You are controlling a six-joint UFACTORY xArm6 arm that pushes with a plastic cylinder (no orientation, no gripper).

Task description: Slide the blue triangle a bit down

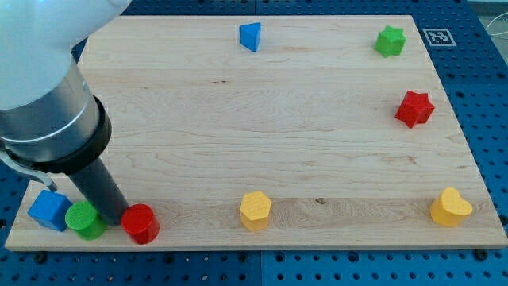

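The blue triangle (250, 36) sits near the view's top edge of the wooden board (262, 119), a little left of centre. The dark rod comes down at the view's bottom left. My tip (123, 220) rests between the green round block (84, 219) and the red round block (140, 223), touching or almost touching both. The tip is far from the blue triangle, which lies well up and to the right of it.
A blue cube (49, 210) sits at the bottom left corner. A yellow hexagon block (255, 210) is at bottom centre, a yellow heart block (450, 207) at bottom right, a red star block (414, 109) at the right, a green star block (390, 40) at top right.
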